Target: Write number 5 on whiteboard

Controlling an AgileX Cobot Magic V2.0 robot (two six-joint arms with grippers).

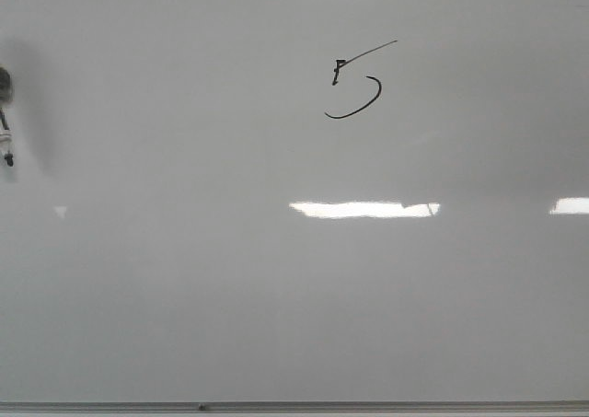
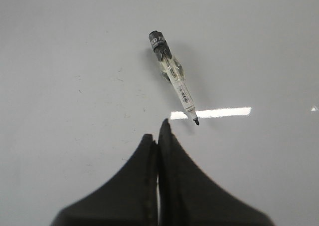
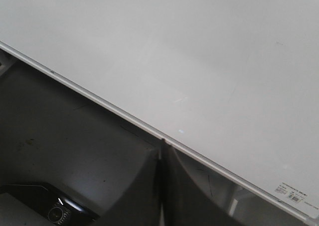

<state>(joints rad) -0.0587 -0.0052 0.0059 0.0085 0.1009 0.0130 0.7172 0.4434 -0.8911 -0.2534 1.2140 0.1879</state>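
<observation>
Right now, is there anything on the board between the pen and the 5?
No. In the front view, only bare whiteboard lies between the marker at the left edge and the number 5.

One whiteboard (image 1: 184,325), one number 5 (image 1: 357,84), one marker (image 2: 175,79), two grippers (image 2: 158,131) (image 3: 162,145)

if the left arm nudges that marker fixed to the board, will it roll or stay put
The marker looks round-barrelled but is fixed to the upright, glossy whiteboard, so a sideways nudge would probably swing or dislodge it, not roll it. It seems slim, likely light and stiff. Its uncapped tip could smear ink.
</observation>
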